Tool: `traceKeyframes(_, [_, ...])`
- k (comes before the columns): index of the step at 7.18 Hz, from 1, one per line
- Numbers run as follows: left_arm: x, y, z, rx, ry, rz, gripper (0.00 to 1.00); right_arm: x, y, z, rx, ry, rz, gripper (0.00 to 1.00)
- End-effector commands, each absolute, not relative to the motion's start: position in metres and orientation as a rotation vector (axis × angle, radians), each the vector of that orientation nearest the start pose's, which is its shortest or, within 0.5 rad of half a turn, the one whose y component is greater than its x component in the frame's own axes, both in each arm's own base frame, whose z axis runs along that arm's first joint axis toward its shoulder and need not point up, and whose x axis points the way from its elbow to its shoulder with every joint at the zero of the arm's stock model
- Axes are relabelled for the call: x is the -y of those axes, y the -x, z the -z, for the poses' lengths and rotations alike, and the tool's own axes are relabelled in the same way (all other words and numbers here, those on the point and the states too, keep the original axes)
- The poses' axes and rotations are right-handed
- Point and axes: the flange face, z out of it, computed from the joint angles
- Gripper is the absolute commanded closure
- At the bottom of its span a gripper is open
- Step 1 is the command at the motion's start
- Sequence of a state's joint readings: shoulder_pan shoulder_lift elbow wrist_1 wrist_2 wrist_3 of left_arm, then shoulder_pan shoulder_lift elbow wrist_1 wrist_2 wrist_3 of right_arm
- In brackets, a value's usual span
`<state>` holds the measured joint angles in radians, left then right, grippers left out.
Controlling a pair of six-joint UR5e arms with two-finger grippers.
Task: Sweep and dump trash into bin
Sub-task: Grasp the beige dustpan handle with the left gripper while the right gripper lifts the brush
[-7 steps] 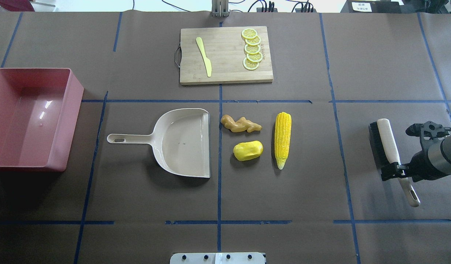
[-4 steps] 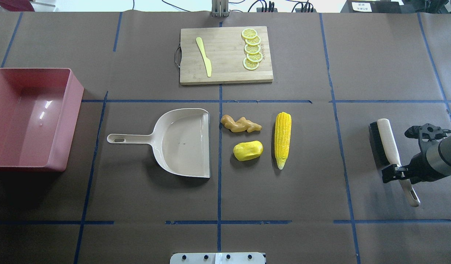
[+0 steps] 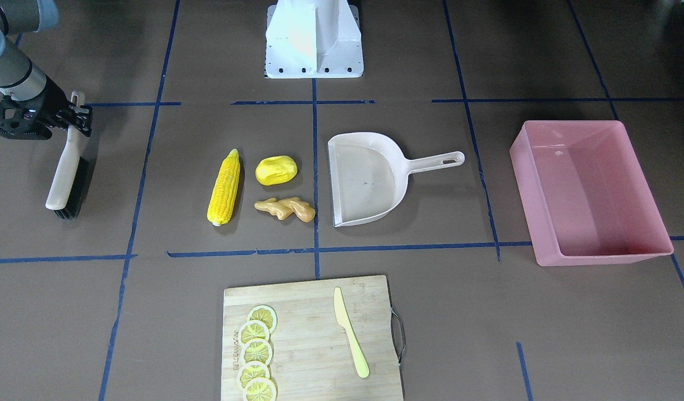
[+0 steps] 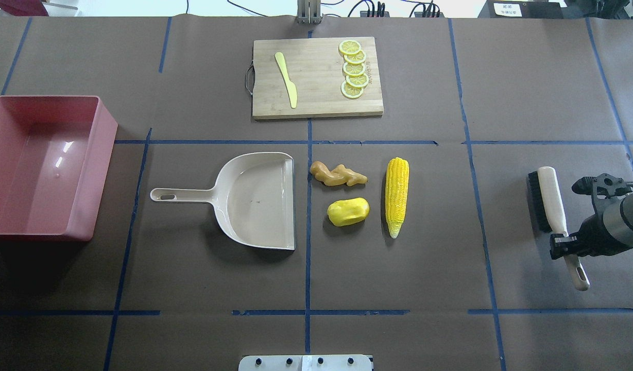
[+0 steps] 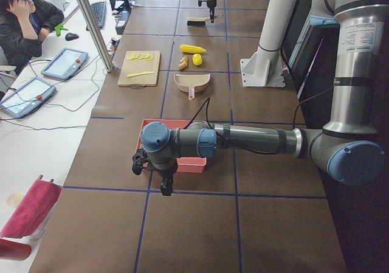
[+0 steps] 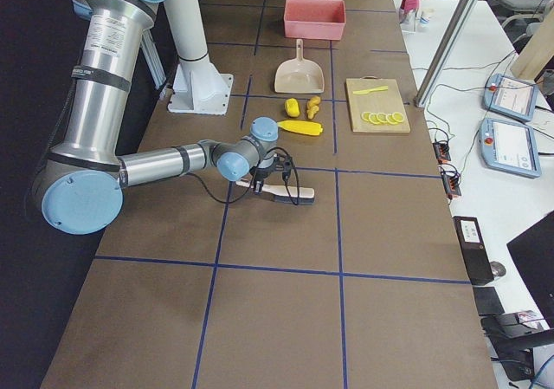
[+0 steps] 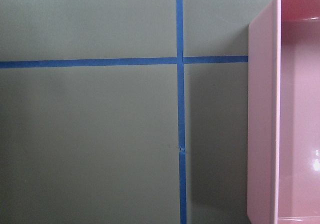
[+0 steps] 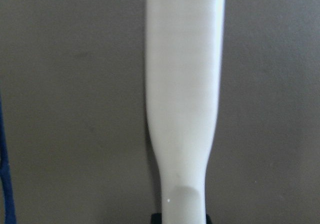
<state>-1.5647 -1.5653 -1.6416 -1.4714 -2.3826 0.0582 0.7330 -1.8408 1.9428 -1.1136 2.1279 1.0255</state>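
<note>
The corn cob (image 4: 396,196), the yellow potato-like lump (image 4: 348,212) and the ginger root (image 4: 338,174) lie just right of the beige dustpan's (image 4: 254,201) open mouth. The pink bin (image 4: 102,170) stands empty at the far left. My right gripper (image 4: 563,245) is shut on the white handle of a black-bristled brush (image 4: 548,198) lying at the far right; the handle fills the right wrist view (image 8: 182,109). My left gripper (image 5: 163,179) shows only in the exterior left view, beside the bin; I cannot tell whether it is open or shut.
A wooden cutting board (image 4: 321,100) at the far middle carries several lemon slices (image 4: 353,68) and a pale yellow knife (image 4: 286,79). The robot's base plate (image 4: 306,363) sits at the near edge. Blue tape lines cross the brown table cover.
The right gripper has shifted a little to the right along the handle, and the brush has moved right with it and turned slightly. The trash, dustpan and bin have not moved.
</note>
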Motion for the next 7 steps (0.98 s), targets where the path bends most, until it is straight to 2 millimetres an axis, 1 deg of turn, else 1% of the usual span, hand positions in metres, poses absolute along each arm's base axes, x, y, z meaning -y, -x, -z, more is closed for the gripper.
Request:
traceKeyframes(1, [0.489,0.058,-0.609,-0.813,-0.101,-0.098,0.00,0.336,0.238,-0.538,0.779,0.100,-0.041,1.00])
traceKeyframes(2, [0.493,0.050,-0.593,-0.830,-0.163,-0.141,0.00,0.340,0.230,-0.528,0.803,0.098,-0.052,1.00])
traceKeyframes(3, [0.496,0.030,-0.572,-0.846,-0.202,-0.201,0.00,0.342,0.226,-0.522,0.821,0.098,-0.057,1.00])
traceKeyframes(4, [0.498,-0.001,-0.532,-0.846,-0.254,-0.296,0.00,0.344,0.223,-0.517,0.830,0.089,-0.063,1.00])
traceKeyframes(5, [0.490,-0.059,-0.480,-0.863,-0.299,-0.441,0.00,0.345,0.222,-0.512,0.837,0.081,-0.063,1.00])
traceKeyframes(6, [0.485,-0.090,-0.431,-0.863,-0.370,-0.537,0.00,0.347,0.221,-0.508,0.846,0.076,-0.064,1.00])
traceKeyframes(7, [0.483,-0.123,-0.389,-0.860,-0.434,-0.627,0.00,0.349,0.219,-0.506,0.859,0.084,-0.066,1.00])
